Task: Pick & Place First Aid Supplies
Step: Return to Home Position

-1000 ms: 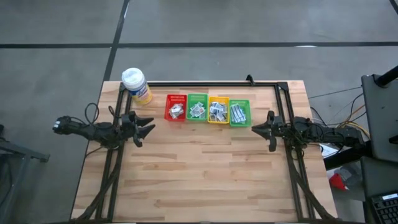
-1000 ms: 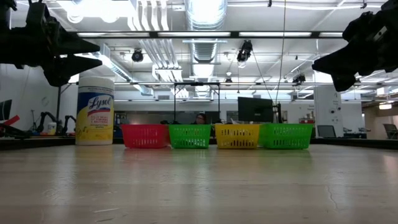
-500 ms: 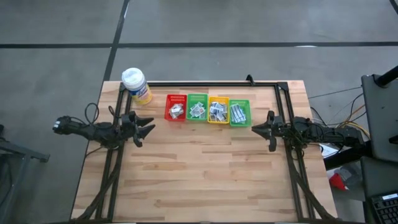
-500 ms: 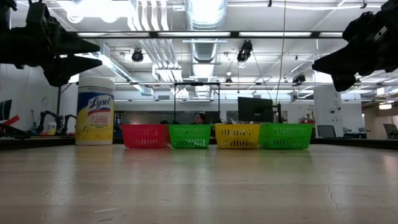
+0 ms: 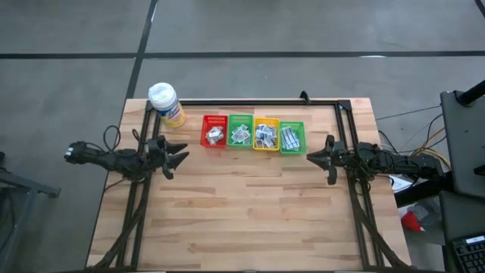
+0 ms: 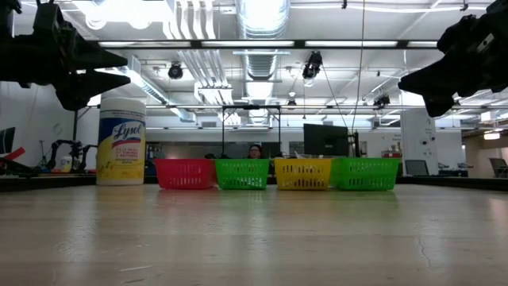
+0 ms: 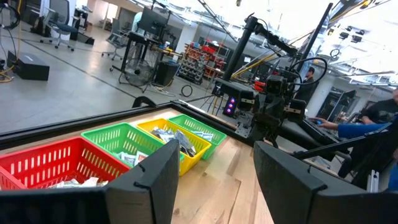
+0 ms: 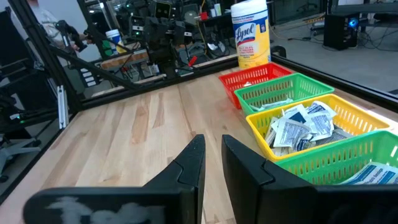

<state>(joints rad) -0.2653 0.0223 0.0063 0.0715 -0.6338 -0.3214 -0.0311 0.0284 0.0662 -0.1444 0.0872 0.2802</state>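
The first aid supplies are small white packets (image 5: 265,135) lying inside four baskets in a row near the table's far edge: red (image 5: 214,131), green (image 5: 240,131), yellow (image 5: 266,134) and green (image 5: 292,137). The right wrist view shows packets heaped in the yellow basket (image 8: 298,130). My left gripper (image 5: 186,157) hovers open above the table, left of the red basket. My right gripper (image 5: 308,157) hovers right of the last green basket, its fingers (image 8: 193,163) only a narrow gap apart. Both hold nothing.
A yellow wipes canister with a white cap (image 5: 165,102) stands at the far left corner, beside the red basket. A black frame (image 5: 258,101) runs along the far edge and down both sides. Bare wood (image 5: 242,212) fills the table's near half. A person (image 6: 255,151) sits beyond the table.
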